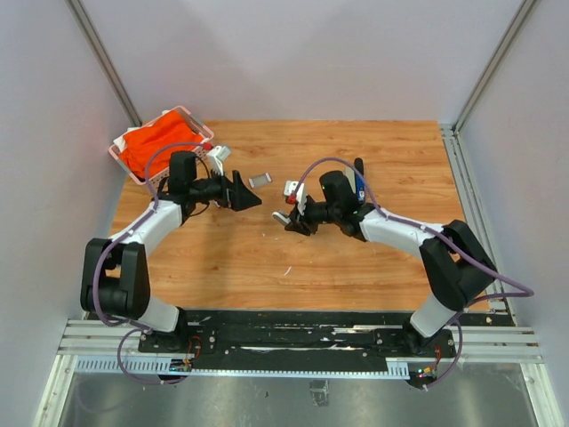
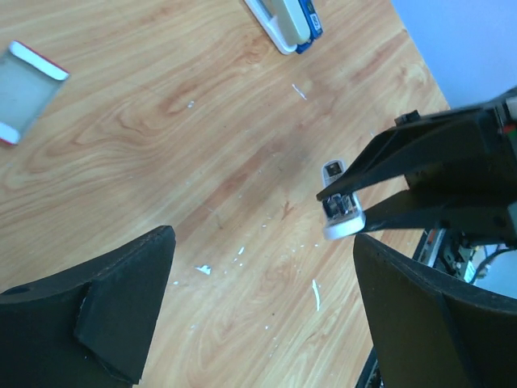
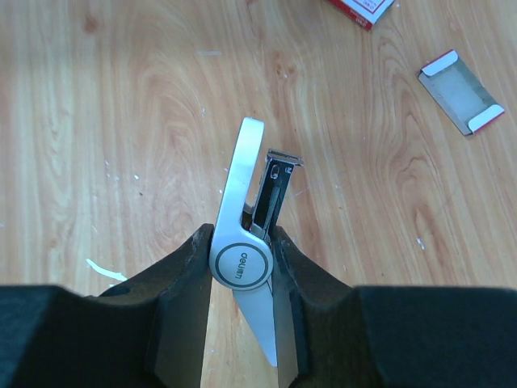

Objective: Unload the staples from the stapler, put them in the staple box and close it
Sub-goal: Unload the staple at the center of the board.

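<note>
My right gripper [image 1: 292, 218] [image 3: 242, 246] is shut on a white and silver stapler [image 3: 246, 210], gripping it at its round hinge. The stapler's top arm is swung open from the dark metal magazine [image 3: 275, 182]. It also shows in the left wrist view [image 2: 339, 212], held just above the wood. I cannot make out any staples in the magazine or on the table. My left gripper [image 1: 253, 200] [image 2: 266, 323] is open and empty, a short way left of the stapler and pointing toward it.
A flat grey sleeve with red ends [image 1: 260, 180] [image 3: 459, 99] [image 2: 28, 90] lies behind the grippers, and a small red and white box lies under the left one. A second blue and white stapler [image 1: 358, 184] [image 2: 289, 20] lies right of them. A basket with orange cloth [image 1: 156, 142] stands at the back left.
</note>
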`<move>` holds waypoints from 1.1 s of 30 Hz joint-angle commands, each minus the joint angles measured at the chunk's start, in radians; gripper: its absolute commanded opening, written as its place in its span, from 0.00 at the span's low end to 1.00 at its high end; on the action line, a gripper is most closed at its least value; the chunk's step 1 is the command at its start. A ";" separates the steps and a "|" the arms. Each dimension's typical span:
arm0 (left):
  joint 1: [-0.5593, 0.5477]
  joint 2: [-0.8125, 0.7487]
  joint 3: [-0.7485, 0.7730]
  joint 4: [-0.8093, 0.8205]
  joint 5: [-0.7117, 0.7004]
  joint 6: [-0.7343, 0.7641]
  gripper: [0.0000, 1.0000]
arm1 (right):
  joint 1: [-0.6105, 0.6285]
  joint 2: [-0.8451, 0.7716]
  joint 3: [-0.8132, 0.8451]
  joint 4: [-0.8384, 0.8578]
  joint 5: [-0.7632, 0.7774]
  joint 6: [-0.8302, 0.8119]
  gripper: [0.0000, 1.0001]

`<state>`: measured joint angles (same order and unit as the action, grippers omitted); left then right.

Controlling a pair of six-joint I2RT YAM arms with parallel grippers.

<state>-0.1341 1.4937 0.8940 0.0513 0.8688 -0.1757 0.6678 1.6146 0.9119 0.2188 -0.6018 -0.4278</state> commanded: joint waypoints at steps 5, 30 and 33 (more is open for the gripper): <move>0.052 -0.143 -0.006 -0.141 -0.031 0.154 0.98 | -0.090 0.088 0.119 -0.197 -0.361 0.163 0.25; 0.056 -0.271 -0.100 -0.142 -0.073 0.227 0.98 | -0.153 0.324 0.296 -0.417 -0.391 0.391 0.29; 0.056 -0.264 -0.105 -0.129 -0.070 0.219 0.98 | -0.152 0.345 0.314 -0.445 -0.344 0.403 0.30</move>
<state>-0.0864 1.2449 0.8001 -0.1188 0.7967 0.0467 0.5293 1.9373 1.1812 -0.1707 -0.9901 -0.0650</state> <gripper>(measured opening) 0.982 0.321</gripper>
